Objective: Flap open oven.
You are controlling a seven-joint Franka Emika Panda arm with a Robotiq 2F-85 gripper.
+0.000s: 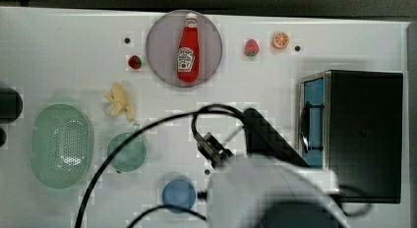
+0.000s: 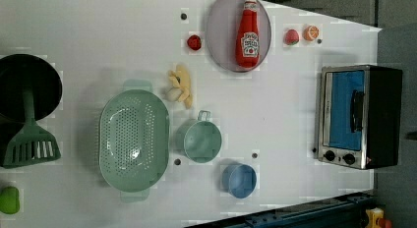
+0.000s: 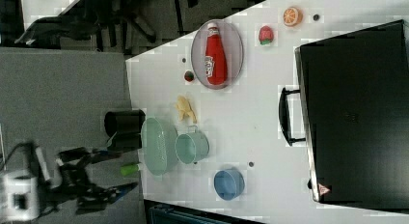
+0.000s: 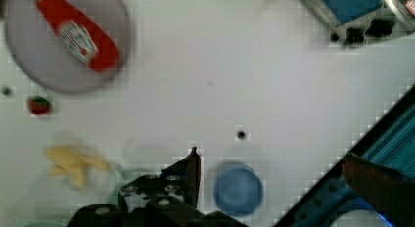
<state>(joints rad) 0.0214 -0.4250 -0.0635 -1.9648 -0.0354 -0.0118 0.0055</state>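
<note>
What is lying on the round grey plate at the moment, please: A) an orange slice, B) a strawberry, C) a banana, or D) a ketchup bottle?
D: the red ketchup bottle lies on its side across the grey plate, while the fruit pieces sit on the bare table around it.

In the top view the blurred white arm (image 1: 275,188) covers the oven (image 1: 361,134) door's lower end — knobs hidden. In the wrist view the oven (image 4: 359,11) is cut off at the edge — the claw (image 4: 188,175) too.
</note>
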